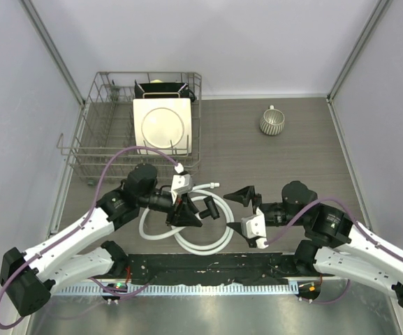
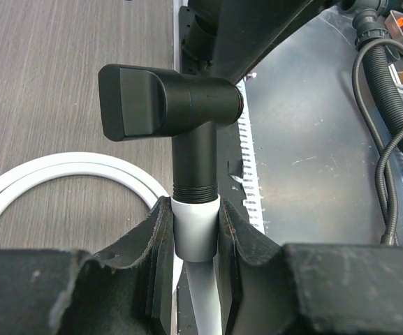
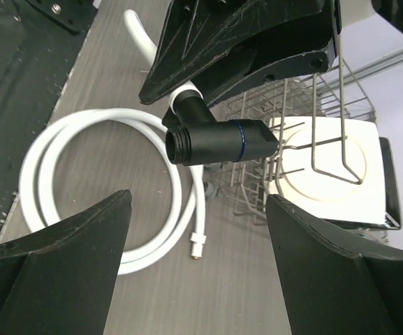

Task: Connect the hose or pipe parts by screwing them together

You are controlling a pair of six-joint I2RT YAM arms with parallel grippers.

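The white hose (image 1: 202, 246) lies coiled in about two loops on the table between the arms. My left gripper (image 2: 195, 234) is shut on one white end connector (image 2: 195, 227), and the black T-shaped fitting (image 2: 180, 105) stands out of that connector past the fingertips. From above, the left gripper (image 1: 189, 205) holds the fitting (image 1: 208, 209) pointing right. My right gripper (image 1: 235, 211) is open just right of it, apart from it. In the right wrist view the fitting (image 3: 215, 143) hangs ahead of the wide-open right gripper (image 3: 199, 202); the hose's free end connector (image 3: 198, 246) lies on the table.
A wire dish rack (image 1: 96, 143) with a white plate (image 1: 163, 125) stands at the back left. A ribbed white cup (image 1: 272, 122) sits at the back right. A black mat (image 1: 208, 269) runs along the near edge by the arm bases.
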